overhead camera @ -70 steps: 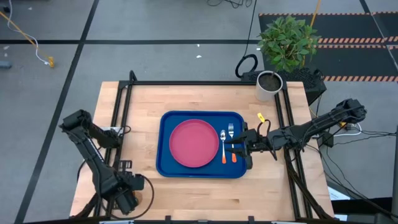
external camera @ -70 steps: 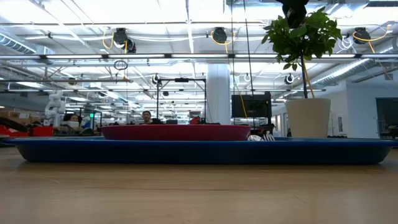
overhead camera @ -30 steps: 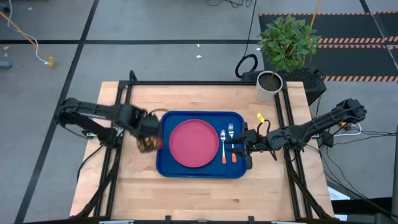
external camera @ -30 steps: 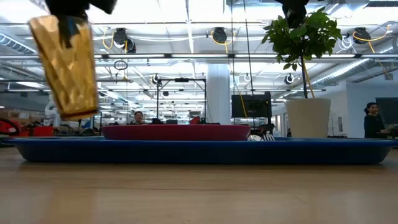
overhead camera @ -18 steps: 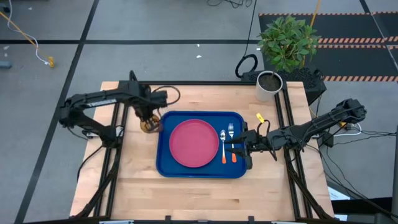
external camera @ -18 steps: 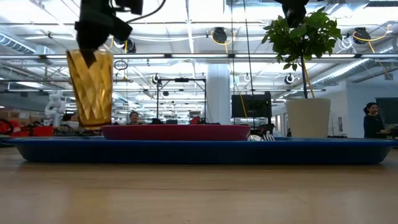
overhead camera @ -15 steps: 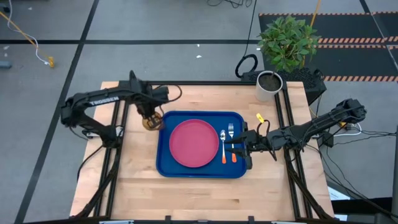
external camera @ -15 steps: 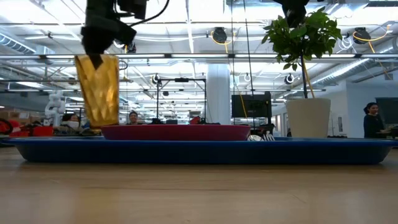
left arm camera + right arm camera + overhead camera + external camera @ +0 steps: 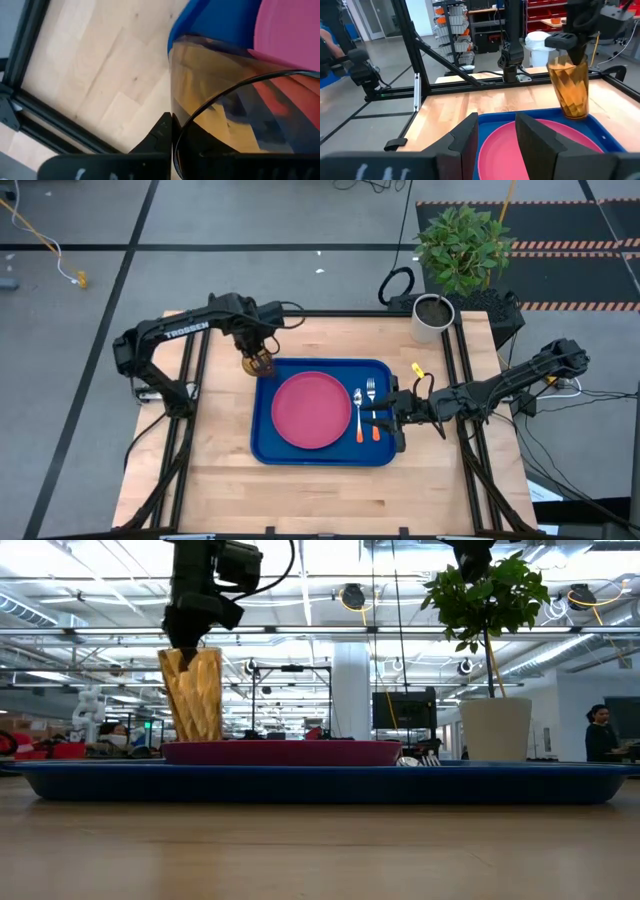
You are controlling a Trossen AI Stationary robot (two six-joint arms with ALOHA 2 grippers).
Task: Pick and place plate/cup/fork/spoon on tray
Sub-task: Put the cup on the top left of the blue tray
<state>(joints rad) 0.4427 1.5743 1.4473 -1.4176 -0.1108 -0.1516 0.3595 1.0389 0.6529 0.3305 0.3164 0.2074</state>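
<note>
The amber ribbed cup (image 9: 258, 364) hangs from my left gripper (image 9: 186, 645), which is shut on it, over the far left corner of the blue tray (image 9: 268, 448). The pink plate (image 9: 312, 410) lies in the tray's middle. The spoon (image 9: 359, 415) and the fork (image 9: 373, 410) lie side by side on the tray to the right of the plate. My right gripper (image 9: 497, 145) stands open and level at the tray's right edge, beside the fork's handle, with nothing between its fingers. My left gripper holds the cup by its rim (image 9: 173, 131), on the side away from the plate. One finger (image 9: 159, 134) is outside the wall and the other reaches down inside. The fingers come from above, pointing down. The cup hangs upright, its bottom (image 9: 575, 116) just above the tray.
A white pot (image 9: 433, 315) with a green plant (image 9: 462, 245) stands at the table's far right corner. A small yellow piece (image 9: 419, 368) lies right of the tray. Black frame rails (image 9: 198, 380) run along the table's sides. A person (image 9: 598, 735) stands in the room behind.
My left gripper has carried the cup from beside the tray's left edge toward the far edge and then rightward, to over the tray's far left corner, sinking a little. The cup, tilted a second ago, now hangs upright.
</note>
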